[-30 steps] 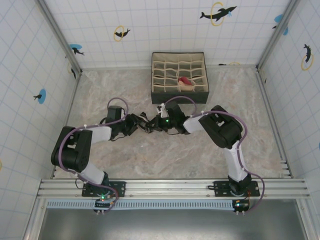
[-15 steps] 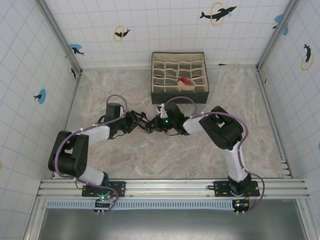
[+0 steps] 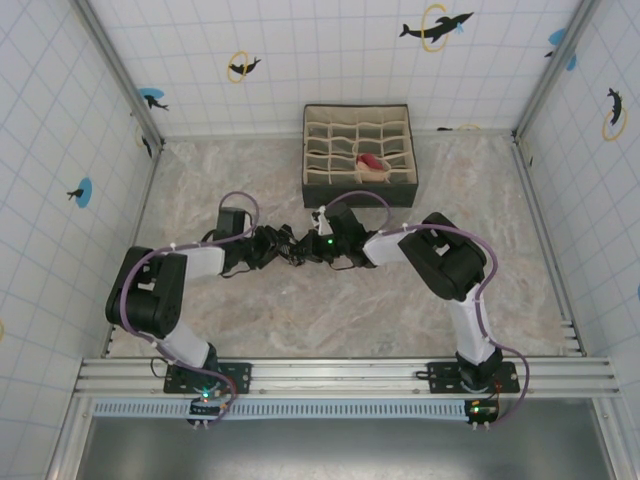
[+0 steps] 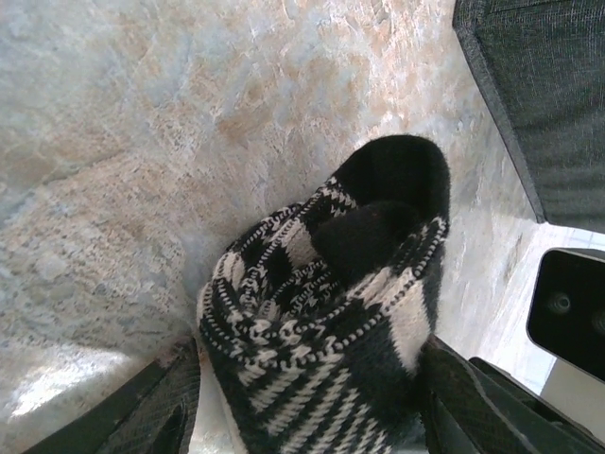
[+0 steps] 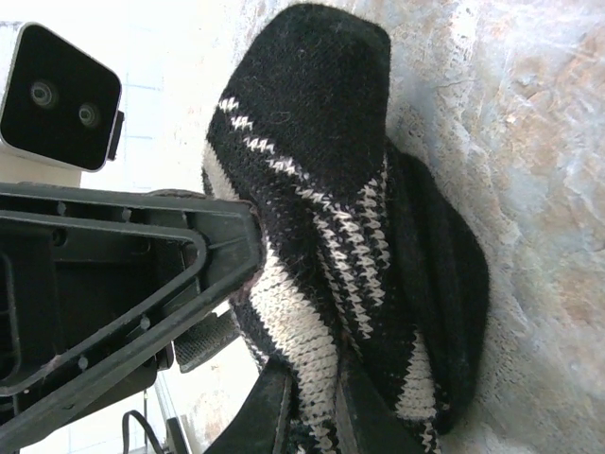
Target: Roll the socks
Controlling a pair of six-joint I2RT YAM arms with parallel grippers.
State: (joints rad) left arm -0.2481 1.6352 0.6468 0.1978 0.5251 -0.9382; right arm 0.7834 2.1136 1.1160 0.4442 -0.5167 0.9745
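**Fig. Two-arm sock roll, mid-table, grippers nose to nose.**

(a) Top view: L and R arms meet near the centre of the marble-pattern table, well short of the divided fabric organiser at the back. A peach/red sock sits in one compartment toward the organiser's front right; whether it is fully rolled is too small to tell.

(b) L wrist view: the black striped sock is bunched into a loose bundle that rests on the table. It fills the gap of the left gripper, w/ one finger on each flank, so the jaws stand fairly wide, closing on the bundle. A black end pokes up from the top of the bundle.

(c) R wrist view: the right gripper is nearly closed, pinching a striped layer at the bundle's near edge. The L gripper body and its camera lie just beside, one L finger touching the knit.

Judgement: roll approx. half-formed, cuff not yet tucked over.

Risks:
- Thin pinch on R side, so the layer may slip out if pulled vs. the L gripper.
- Loose coils likely to spring open if either side lets go early.
- Fingers of both arms sit v. close, so a small misaimed move could knock them together or trap the knit.
- Bundle drags on the table, so friction may unwind it.
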